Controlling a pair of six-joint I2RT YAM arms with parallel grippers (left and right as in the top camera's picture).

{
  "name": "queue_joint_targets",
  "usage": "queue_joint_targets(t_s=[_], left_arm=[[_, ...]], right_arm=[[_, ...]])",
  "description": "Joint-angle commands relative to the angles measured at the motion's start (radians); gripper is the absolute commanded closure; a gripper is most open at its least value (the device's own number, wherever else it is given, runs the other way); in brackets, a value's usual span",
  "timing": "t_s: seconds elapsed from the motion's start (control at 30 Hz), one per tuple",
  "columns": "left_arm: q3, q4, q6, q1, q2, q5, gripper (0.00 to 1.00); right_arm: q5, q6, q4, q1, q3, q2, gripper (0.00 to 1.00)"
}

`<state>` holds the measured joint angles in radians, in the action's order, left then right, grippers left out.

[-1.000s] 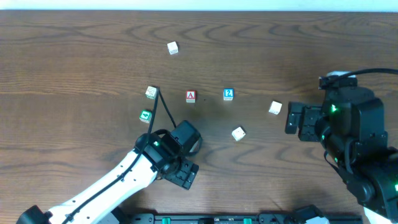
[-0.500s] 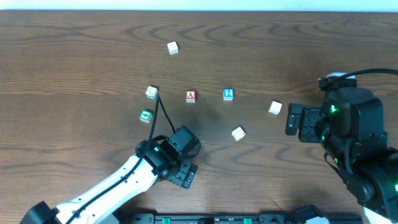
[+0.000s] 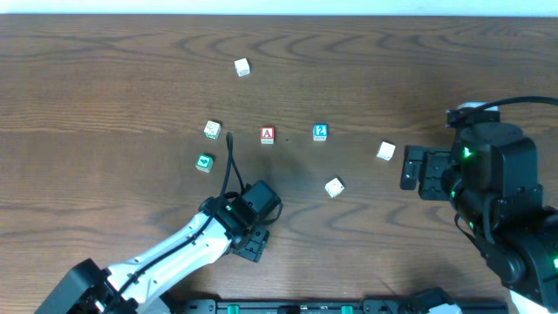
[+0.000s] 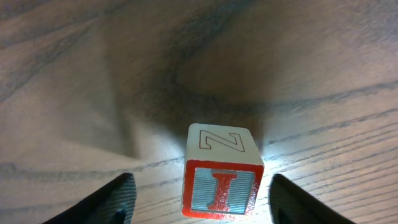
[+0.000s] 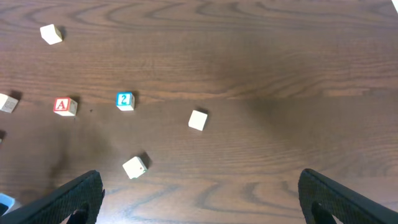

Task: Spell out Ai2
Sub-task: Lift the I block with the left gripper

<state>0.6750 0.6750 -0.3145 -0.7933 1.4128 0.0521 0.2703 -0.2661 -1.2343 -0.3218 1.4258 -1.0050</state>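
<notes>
Between tips of spread left gripper [image 4: 206,199], I block [image 4: 222,171]; right gripper [image 5: 202,198] seemingly spread, cropped.

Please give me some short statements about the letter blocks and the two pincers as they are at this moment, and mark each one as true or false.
1. The A block and the 2 block lie apart, not touching. True.
2. The left pincer is shut on the I block. False: its fingers stand open, one on each side of the block, with a gap on both sides.
3. The top face of the I block shows a Z. True.
4. The right pincer holds a block. False: it is open and holds nothing.
</notes>
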Motion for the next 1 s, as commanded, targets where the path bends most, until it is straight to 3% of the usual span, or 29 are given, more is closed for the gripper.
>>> queue_joint_targets(t_s=[0.0, 0.17, 0.27, 0.37, 0.47, 0.97], left_arm=[[-0.008, 0.0, -0.003, 0.0, 0.014, -0.01, 0.39], [-0.008, 0.0, 0.001, 0.0, 0.014, -0.007, 0.49], [-0.008, 0.0, 0.001, 0.0, 0.014, -0.007, 0.62], [-0.008, 0.0, 0.001, 0.0, 0.014, -0.007, 0.68], [-0.008, 0.0, 0.001, 0.0, 0.014, -0.007, 0.87], [0.154, -0.001, 0.027, 0.001, 0.014, -0.081, 0.81]], right_arm=[[0.018, 0.013, -0.004, 0.001, 0.009, 0.005, 0.01], [0.018, 0.013, -0.01, 0.001, 0.009, 0.005, 0.01], [0.018, 0.013, -0.012, 0.001, 0.009, 0.005, 0.01], [0.018, 0.013, -0.011, 0.001, 0.009, 0.005, 0.01], [0.018, 0.013, -0.011, 0.001, 0.009, 0.005, 0.01], [0.019, 0.013, -0.01, 0.001, 0.009, 0.005, 0.01]])
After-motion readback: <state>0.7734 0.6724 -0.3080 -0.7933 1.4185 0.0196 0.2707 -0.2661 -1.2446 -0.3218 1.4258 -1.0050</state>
